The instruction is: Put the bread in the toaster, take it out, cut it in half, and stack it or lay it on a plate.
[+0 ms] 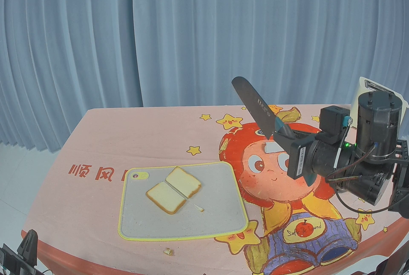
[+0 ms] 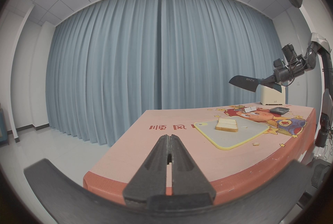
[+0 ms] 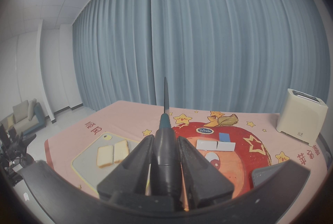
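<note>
Bread in two side-by-side halves on board, red characters printed on counter, right fingers clamping knife raised above counter, blade angled up, left fingers pressed together near counter's edge

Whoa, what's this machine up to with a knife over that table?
It's a two-armed robot making toast. Its right end effector grips a dark knife by the handle, blade raised above the table. The bread is already cut and lies as two halves side by side on the cutting board. The toaster stands at the far corner of the table. The left end effector is shut on nothing, off the table's near corner.
</note>
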